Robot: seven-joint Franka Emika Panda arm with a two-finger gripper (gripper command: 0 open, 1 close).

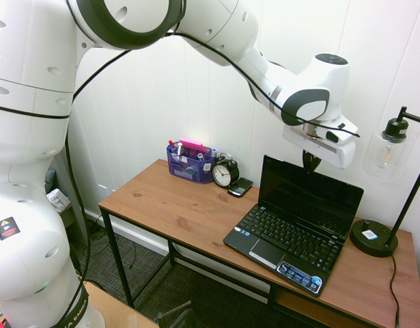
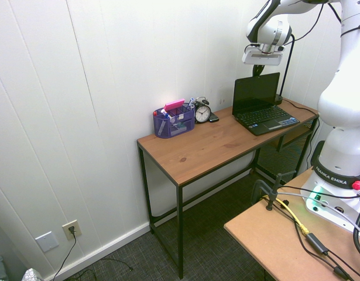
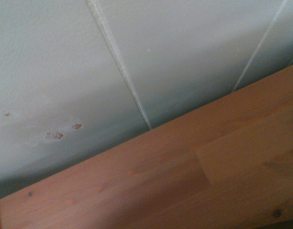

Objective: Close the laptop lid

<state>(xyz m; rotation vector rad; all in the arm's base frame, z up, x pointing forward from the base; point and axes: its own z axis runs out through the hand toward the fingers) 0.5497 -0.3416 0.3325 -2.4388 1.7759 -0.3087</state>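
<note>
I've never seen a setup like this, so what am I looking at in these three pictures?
A white robot arm with a gripper at its end. Two pictures show the room from opposite sides; the third, from the wrist, sees only wall and wood up close. On the desk are a purple organizer, an alarm clock, a phone, a lamp and a laptop with its lid open. The gripper is at the lid's top edge, apparently behind it; nothing looks held.
</note>
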